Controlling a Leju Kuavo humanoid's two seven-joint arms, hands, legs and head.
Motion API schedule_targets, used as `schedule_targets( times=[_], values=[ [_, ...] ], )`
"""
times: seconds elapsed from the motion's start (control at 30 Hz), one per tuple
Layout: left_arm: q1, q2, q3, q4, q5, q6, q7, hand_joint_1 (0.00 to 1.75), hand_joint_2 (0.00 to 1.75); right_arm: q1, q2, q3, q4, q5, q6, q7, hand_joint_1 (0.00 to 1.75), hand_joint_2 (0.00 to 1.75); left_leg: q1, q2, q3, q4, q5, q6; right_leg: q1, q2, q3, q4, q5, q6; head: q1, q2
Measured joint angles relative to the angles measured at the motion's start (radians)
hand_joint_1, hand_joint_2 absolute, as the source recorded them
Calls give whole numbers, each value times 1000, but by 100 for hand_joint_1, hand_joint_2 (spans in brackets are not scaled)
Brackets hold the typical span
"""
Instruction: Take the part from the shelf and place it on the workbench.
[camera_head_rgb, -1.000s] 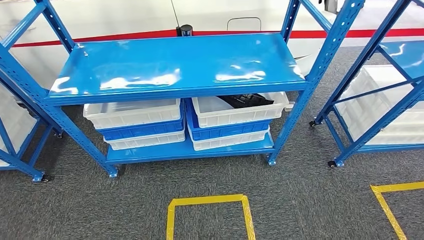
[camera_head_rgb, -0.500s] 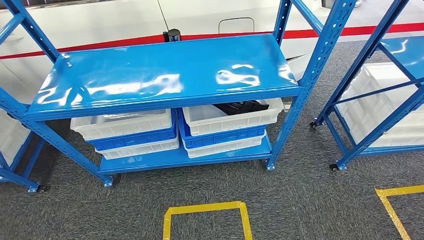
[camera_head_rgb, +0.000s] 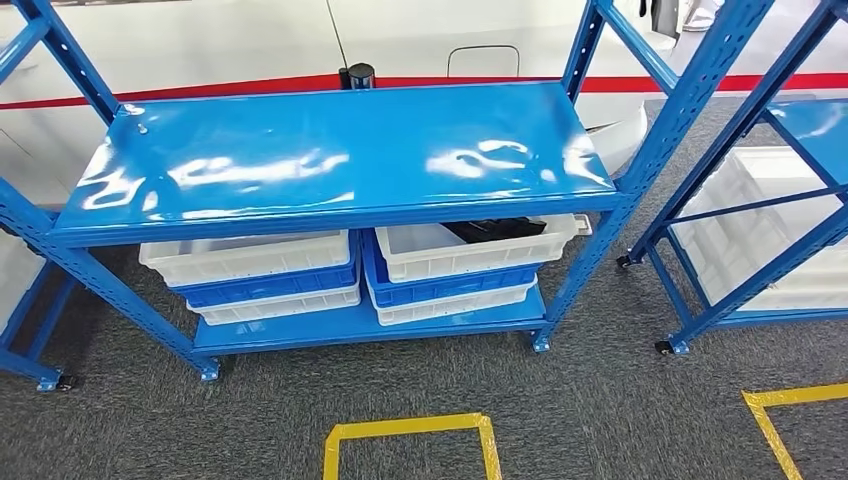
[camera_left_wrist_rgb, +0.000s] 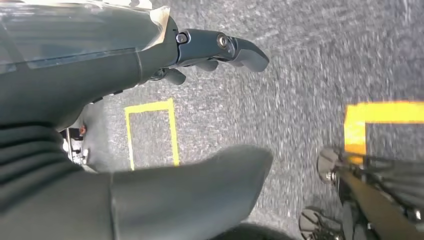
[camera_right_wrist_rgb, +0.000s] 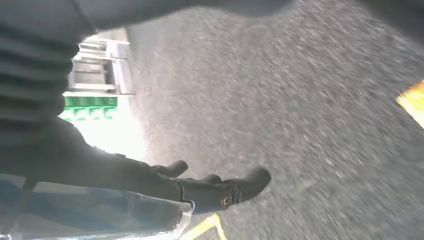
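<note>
Part (camera_head_rgb: 495, 229), dark and half hidden, lies in the upper white bin (camera_head_rgb: 470, 250) on the right of the blue shelf (camera_head_rgb: 330, 160)'s lower tier as I watch remotely. My left hand (camera_left_wrist_rgb: 165, 125) and right hand (camera_right_wrist_rgb: 150, 165) hang over grey carpet, fingers spread, holding nothing.

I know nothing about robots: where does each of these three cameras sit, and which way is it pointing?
Head view: high on the robot, looking forward and down at the blue shelf, its bins and yellow floor tape; none of its body shows.
Left wrist view: behind the left hand, aimed at grey carpet; thumb and dark fingers show.
Right wrist view: behind the right hand, aimed at the carpet.
Shared: both wrist views show carpet and yellow tape, as the head view does.
</note>
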Motion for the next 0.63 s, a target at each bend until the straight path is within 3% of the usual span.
schedule_targets(
  times=[0.03, 0.07, 0.13, 0.17, 0.23, 0.33, 0.4, 0.5, 0.53, 0.57, 0.6, 0.63],
  values=[
    [0, -1, 0, 0, 0, 0, 0, 0, 175, -2, -1, 0, 0, 0, 0, 0, 0, 175, -1, -1, 3, 0, -4, 1, 0, 0, -24, 32, -3, 5, 0, 0],
    [1, -1, 0, 0, 0, 0, 0, 0, 175, -3, -1, 0, 0, 0, 0, 0, 0, 175, -2, -4, 8, 0, -9, 1, 0, 0, -29, 27, 11, 12, 0, 0],
    [1, -2, 0, 0, -1, 0, 0, 0, 175, -2, -1, 0, 0, 0, 0, 0, 0, 175, -3, -12, 23, 1, -20, -2, 0, 0, 9, -83, 77, 28, 2, 0],
    [1, -3, 0, 0, -1, 0, 0, 0, 175, 1, -1, 0, 0, 0, 0, 0, 0, 175, -5, -15, 27, 1, -27, -6, 1, 0, 35, -146, 109, 30, 3, 0],
    [1, -3, 0, 0, -1, 0, -1, 0, 175, 6, 0, -1, 1, 0, 0, 0, 0, 175, -9, -19, 30, 3, -38, -15, 3, 1, 67, -221, 142, 17, 3, 0],
    [0, -3, 0, 0, -1, 0, -1, 0, 175, 6, 3, -1, 1, 0, 0, 0, 0, 175, -9, -18, 31, 2, -47, -30, 2, 2, 75, -233, 143, -5, 2, 0],
    [-1, -2, 0, 0, -1, 0, -2, 0, 175, 6, 5, -1, 1, 1, 0, 0, 0, 175, -6, -14, 16, 40, -72, -44, -5, 2, 83, -239, 141, -16, -3, 0],
    [0, -2, 0, 0, -1, 0, -2, 0, 175, 7, 8, -1, 1, 1, 0, 1, 0, 175, 6, -6, -86, 219, -147, -65, -8, -1, 90, -241, 134, -30, -11, 0],
    [1, -2, 0, 0, -1, 0, -2, 0, 175, 7, 8, -1, 1, 0, -1, 1, 0, 175, 10, -4, -119, 266, -155, -69, -9, -1, 92, -241, 132, -31, -11, 0],
    [1, -2, 0, 0, -1, 0, -2, 0, 131, 7, 8, -1, 1, 0, -2, 1, 0, 175, 14, -3, -137, 279, -142, -72, -9, -1, 95, -241, 129, -31, -11, 0],
    [2, -2, 0, 0, -1, 0, -2, 0, 131, 8, 8, -1, 1, 1, -4, 1, 0, 175, 17, -2, -135, 254, -111, -73, -11, 0, 100, -241, 126, -28, -12, 0],
    [2, -1, 0, 0, -1, 0, -2, 0, 116, 8, 9, -1, 1, 1, -5, 1, 0, 175, 19, -2, -131, 237, -93, -74, -11, 1, 103, -241, 124, -27, -12, 0]
  ],
)
